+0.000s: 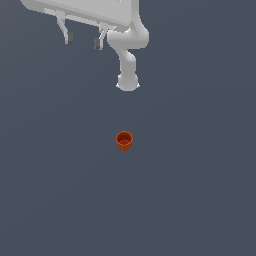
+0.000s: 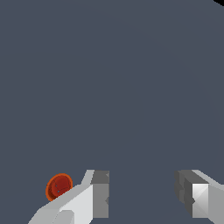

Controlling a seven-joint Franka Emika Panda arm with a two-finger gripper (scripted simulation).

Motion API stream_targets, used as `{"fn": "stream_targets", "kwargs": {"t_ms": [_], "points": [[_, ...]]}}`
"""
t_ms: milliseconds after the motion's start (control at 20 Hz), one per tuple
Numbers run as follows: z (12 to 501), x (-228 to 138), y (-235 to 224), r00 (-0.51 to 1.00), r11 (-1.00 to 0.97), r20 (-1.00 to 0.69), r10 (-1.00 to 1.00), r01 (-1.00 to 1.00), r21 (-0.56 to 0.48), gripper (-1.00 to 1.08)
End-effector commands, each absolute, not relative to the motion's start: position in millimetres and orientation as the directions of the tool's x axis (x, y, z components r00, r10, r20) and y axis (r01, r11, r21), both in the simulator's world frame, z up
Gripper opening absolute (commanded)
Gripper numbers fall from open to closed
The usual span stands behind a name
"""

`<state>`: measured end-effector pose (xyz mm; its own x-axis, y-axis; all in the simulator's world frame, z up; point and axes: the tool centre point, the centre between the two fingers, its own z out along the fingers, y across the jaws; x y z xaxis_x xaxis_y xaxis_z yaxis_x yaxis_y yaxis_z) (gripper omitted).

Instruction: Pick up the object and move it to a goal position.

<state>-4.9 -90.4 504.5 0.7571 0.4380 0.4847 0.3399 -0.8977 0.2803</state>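
A small orange-red cup (image 1: 124, 141) with ribbed tapered sides and a darker red inside stands upright on the grey floor near the middle of the exterior view. My gripper (image 1: 83, 40) hangs high at the top of that view, well apart from the cup and toward the exterior view's left of it. Its two fingers are spread wide with nothing between them. In the wrist view the cup (image 2: 58, 187) shows partly behind one finger (image 2: 94, 194), outside the gap of the gripper (image 2: 142, 192).
The white arm's links and base (image 1: 128, 80) stand behind the cup in the exterior view. The flat grey floor (image 1: 200, 190) spreads all around.
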Motion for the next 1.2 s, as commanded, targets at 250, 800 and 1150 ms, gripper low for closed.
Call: {"fn": "stream_targets", "kwargs": {"t_ms": [250, 800, 1150], "points": [[532.0, -21.9, -132.6, 0.671, -0.871, 0.555, 0.492, 0.394, 0.294, 0.28], [505.1, -30.3, -189.8, 0.562, -0.829, 0.631, 0.536, 0.492, 0.265, 0.28], [447.7, -23.8, -209.5, 0.504, -0.789, 0.665, 0.552, 0.573, 0.222, 0.28]]}}
